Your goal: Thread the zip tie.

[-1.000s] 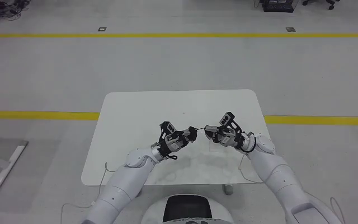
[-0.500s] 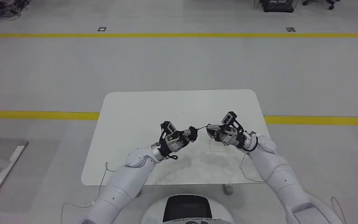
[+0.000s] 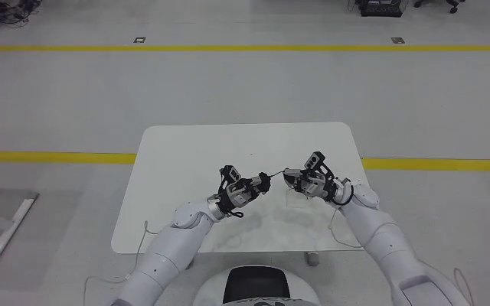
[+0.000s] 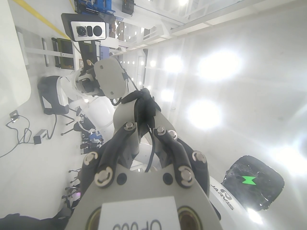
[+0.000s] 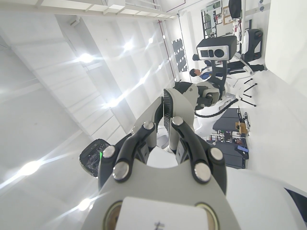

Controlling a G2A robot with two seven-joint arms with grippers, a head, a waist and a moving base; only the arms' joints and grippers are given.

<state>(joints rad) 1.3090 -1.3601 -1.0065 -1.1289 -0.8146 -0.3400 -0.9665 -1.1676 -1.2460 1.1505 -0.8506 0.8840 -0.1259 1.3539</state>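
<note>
Both grippers hover above the middle of the white table (image 3: 191,153), facing each other a short way apart. A thin black zip tie (image 3: 274,173) spans the gap between them. My left gripper (image 3: 261,183) is shut on one end of it. In the left wrist view the fingertips (image 4: 144,101) press together on a dark bunch, and the black strand (image 4: 150,149) trails back toward the palm. My right gripper (image 3: 289,177) is shut on the other end. In the right wrist view its ribbed pads (image 5: 166,111) are closed together, and the tie itself is hidden between them.
The table's far half and left side lie bare. A yellow floor line (image 3: 69,157) runs past the table on both sides. The table's front edge (image 3: 230,251) is close under the forearms.
The right gripper has shifted slightly to the right, away from the left one, drawing the strand a little straighter. The left gripper has held its place.
</note>
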